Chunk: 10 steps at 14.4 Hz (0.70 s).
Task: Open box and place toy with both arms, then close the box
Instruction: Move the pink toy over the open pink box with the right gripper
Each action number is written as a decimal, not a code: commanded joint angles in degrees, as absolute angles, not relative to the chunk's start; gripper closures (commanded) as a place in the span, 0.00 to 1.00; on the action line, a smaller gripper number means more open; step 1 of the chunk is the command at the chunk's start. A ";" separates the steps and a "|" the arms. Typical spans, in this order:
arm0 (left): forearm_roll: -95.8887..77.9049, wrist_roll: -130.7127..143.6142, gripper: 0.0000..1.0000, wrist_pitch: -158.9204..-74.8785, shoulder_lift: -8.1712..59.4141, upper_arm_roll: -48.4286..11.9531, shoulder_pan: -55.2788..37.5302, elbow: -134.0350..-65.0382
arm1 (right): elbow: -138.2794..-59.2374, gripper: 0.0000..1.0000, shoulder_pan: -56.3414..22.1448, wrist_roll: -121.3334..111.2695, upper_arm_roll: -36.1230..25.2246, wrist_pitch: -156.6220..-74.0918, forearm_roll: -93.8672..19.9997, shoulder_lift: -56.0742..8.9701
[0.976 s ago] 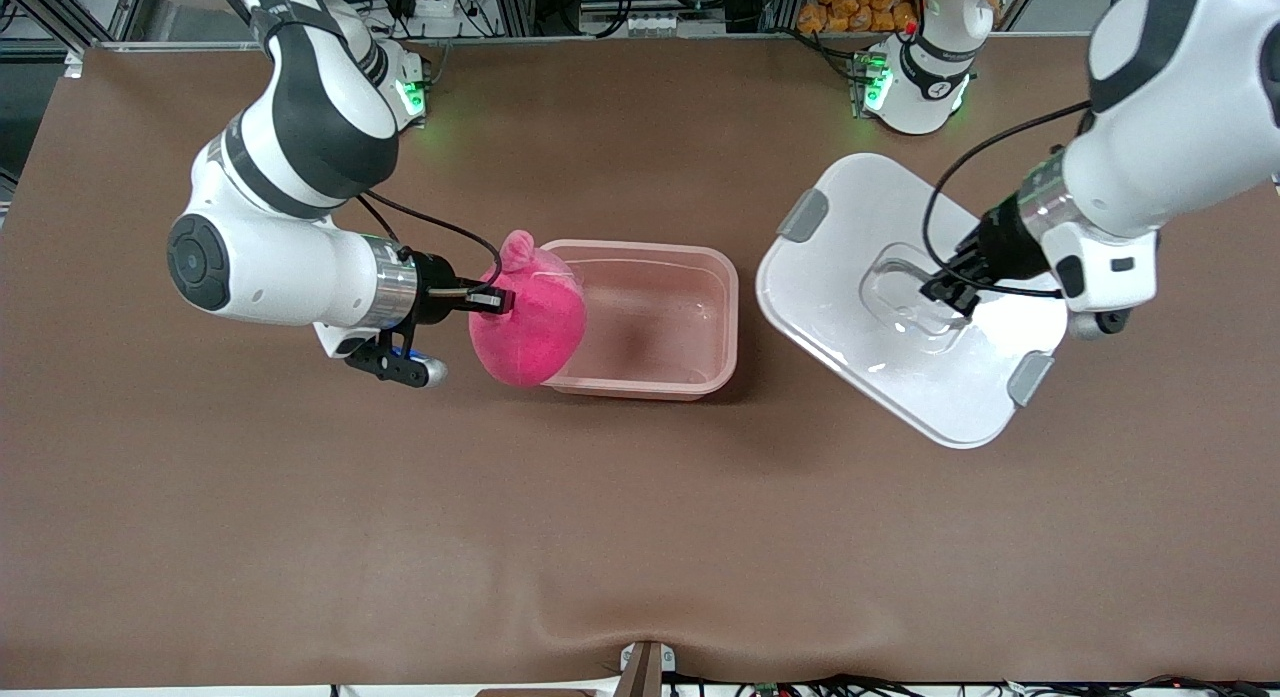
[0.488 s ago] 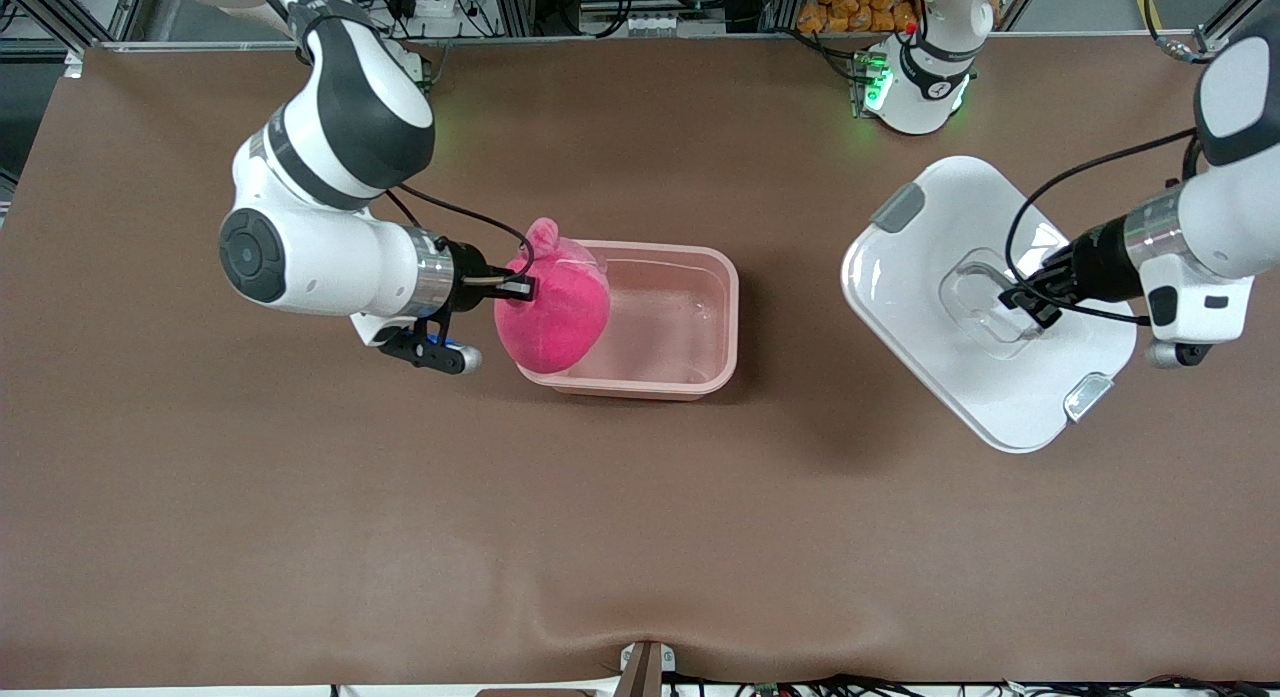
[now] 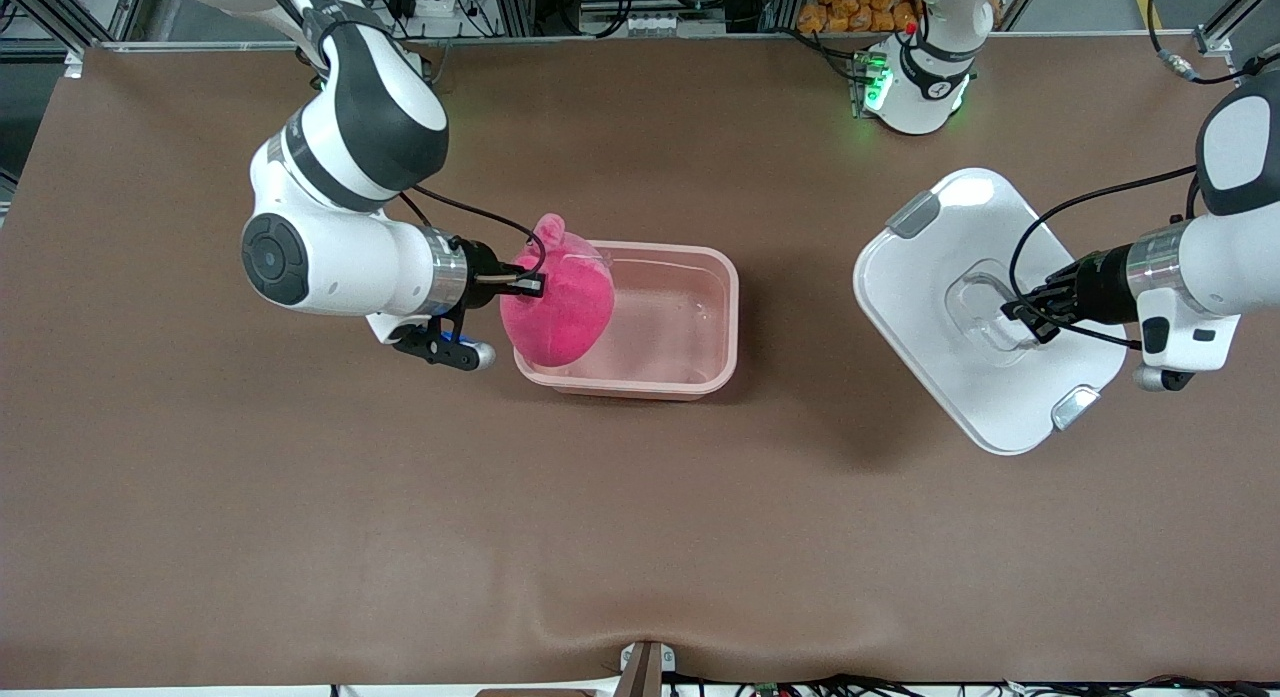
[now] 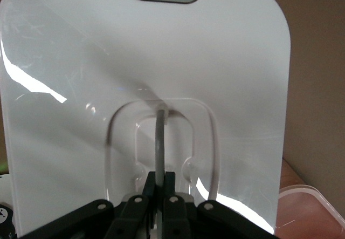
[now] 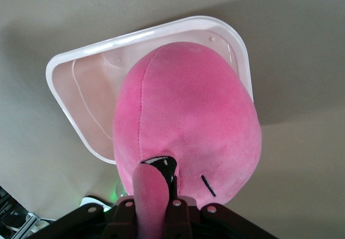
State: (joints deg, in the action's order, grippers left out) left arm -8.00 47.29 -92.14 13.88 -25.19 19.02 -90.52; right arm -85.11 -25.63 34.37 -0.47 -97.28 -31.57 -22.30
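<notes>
Brown tabletop (image 3: 640,537): right gripper (image 3: 528,283) clamps the toy (image 3: 560,307), dangling over the box (image 3: 690,372) at its nine o'clock end. Left gripper (image 3: 1022,312) pinches the lid (image 3: 930,277) handle, lid aloft at three o'clock.

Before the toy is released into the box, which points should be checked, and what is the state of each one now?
1. Right end effector shut on the pink plush toy: ok.
2. Toy over the open pink box: not ok, it hangs over the rim at the right arm's end.
3. Box interior free of other things: ok.
4. Left end effector shut on the handle of the white lid: ok.
5. Lid held away from the box, toward the left arm's end: ok.
6. Lid's grey clips intact: cannot tell.
</notes>
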 commanded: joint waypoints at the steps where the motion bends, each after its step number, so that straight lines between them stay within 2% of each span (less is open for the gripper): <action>1: -8.35 46.41 1.00 -92.90 13.80 -25.31 19.16 -90.53 | -85.69 1.00 -26.37 35.16 -0.88 -97.03 -33.13 -22.58; 10: -4.40 42.46 1.00 -94.75 16.87 -25.22 19.78 -90.70 | -85.87 1.00 -26.54 35.16 -0.88 -97.12 -33.57 -23.73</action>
State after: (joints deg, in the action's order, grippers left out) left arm -5.84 44.09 -94.34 17.01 -25.05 19.49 -90.59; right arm -86.09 -26.02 34.37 -0.47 -97.27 -32.33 -23.57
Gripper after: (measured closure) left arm 0.930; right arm 0.872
